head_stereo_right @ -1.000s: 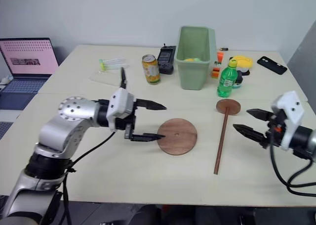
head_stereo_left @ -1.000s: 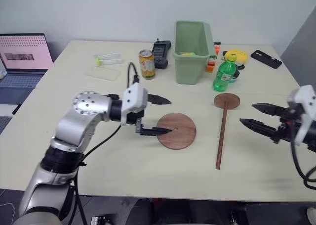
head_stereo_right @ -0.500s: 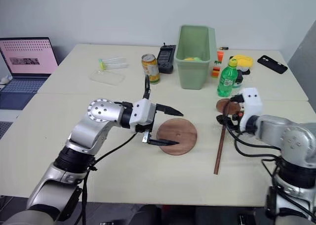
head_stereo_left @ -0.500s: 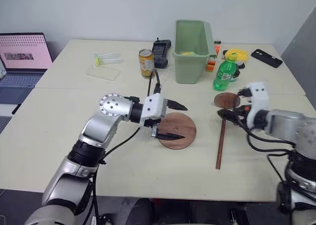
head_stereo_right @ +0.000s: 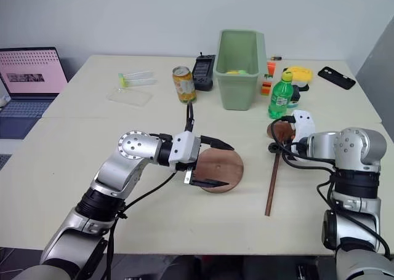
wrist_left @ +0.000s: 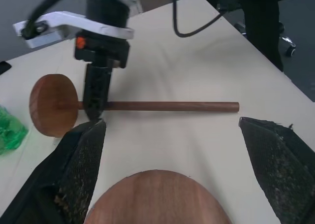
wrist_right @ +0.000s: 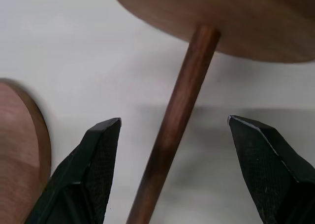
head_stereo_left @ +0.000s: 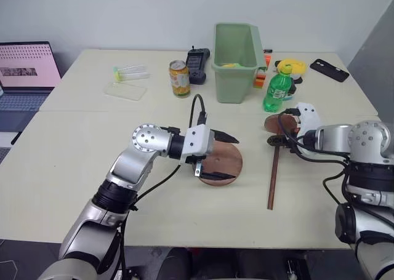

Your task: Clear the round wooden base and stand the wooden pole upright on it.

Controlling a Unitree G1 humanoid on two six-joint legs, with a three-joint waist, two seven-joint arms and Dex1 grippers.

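Right wrist view: the right gripper (wrist_right: 172,130) stands spread, straddling the wooden pole (wrist_right: 172,120) near its disc end, gripping nothing. Farther off, the left gripper (head_stereo_left: 226,156), also spread and empty, hovers over the round wooden base (head_stereo_left: 229,162).

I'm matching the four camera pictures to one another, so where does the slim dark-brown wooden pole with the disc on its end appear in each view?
Left eye view: slim dark-brown wooden pole right of centre, lying flat.
Right eye view: pole right of centre.
Left wrist view: pole across the middle.
Right wrist view: pole between the open right gripper fingers.
Shared landmark: the flat round wooden base.
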